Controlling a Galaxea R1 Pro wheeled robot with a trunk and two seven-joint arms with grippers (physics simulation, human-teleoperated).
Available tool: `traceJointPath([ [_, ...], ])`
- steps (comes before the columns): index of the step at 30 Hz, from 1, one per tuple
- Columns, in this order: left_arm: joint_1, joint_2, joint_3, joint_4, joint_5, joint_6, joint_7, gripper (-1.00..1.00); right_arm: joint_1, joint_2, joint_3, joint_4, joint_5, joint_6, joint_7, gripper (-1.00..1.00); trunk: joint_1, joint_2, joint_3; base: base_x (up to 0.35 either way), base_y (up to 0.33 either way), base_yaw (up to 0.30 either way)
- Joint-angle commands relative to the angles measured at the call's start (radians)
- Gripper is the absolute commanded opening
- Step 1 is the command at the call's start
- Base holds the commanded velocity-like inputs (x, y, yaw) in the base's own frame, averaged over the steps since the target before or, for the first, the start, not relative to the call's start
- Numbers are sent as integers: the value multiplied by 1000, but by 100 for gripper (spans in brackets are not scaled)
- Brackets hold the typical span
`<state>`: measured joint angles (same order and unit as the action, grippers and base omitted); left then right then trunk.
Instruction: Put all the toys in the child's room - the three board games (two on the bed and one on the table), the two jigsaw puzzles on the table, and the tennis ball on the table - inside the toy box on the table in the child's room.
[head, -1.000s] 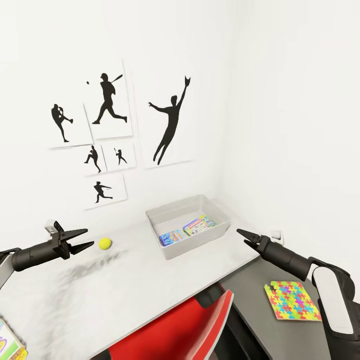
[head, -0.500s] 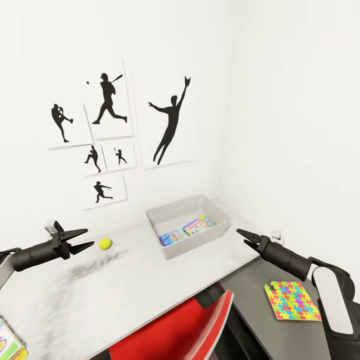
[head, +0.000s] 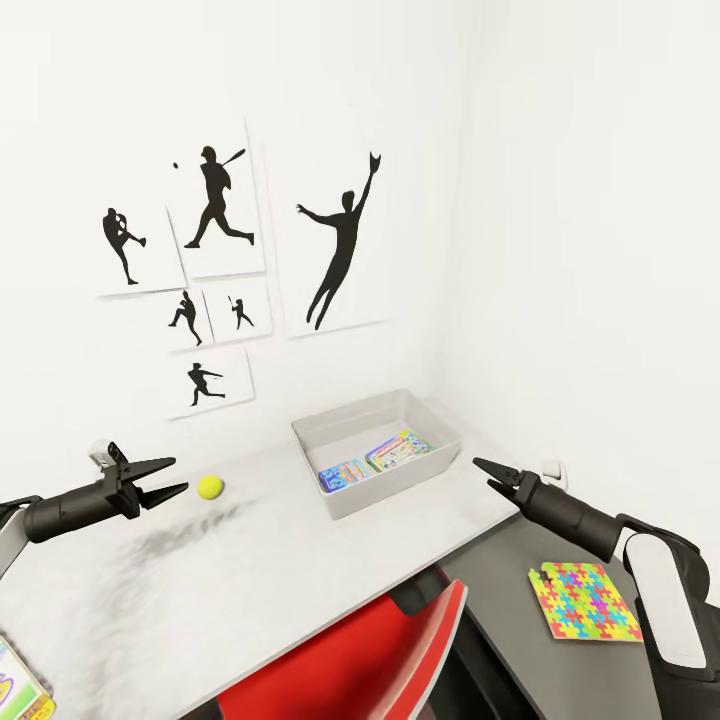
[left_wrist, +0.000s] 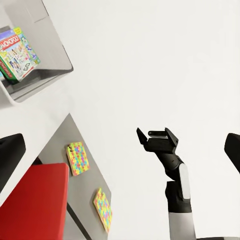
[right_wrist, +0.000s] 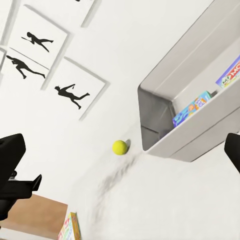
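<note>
The light grey toy box (head: 440, 446) stands at the far right of the table (head: 250, 580), with two board games (head: 400, 449) lying flat inside. The tennis ball (head: 209, 487) rests on the table left of the box. My left gripper (head: 180, 475) hovers open high in the air, well away from the ball. My right gripper (head: 480, 465) is open in the air to the right of the box, its fingers (right_wrist: 11, 152) spread wide. One jigsaw puzzle (head: 585, 600) lies on the lower dark section, and both jigsaw puzzles (left_wrist: 77, 158) show in the left wrist view. A third board game (head: 15, 690) pokes in at the table's near left corner.
A red chair (head: 370, 655) is pushed against the table's front edge. White walls close in behind and to the right of the table, with black silhouette sports pictures (head: 215, 205) on the back wall. A small white mount (head: 100, 455) sits on my left gripper.
</note>
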<state>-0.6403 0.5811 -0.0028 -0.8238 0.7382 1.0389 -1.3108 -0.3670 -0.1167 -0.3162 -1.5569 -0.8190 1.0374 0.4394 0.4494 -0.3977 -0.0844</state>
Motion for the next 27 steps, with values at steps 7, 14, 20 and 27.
traceJointPath([
  [7,-1,0,0,0,1,8,-2,100,-1,0,-1,0,9,4,10,100,1,-2,3,0,0,0],
  [14,-1,0,0,0,1,8,-2,100,-1,0,-2,0,9,4,10,100,1,-2,13,0,0,0],
  [20,-1,0,0,0,1,8,-2,100,-1,0,-2,0,9,4,10,100,1,-2,23,0,0,0],
  [27,-1,0,0,0,1,8,-2,100,-1,0,-3,0,9,4,10,100,1,-2,35,0,0,0],
])
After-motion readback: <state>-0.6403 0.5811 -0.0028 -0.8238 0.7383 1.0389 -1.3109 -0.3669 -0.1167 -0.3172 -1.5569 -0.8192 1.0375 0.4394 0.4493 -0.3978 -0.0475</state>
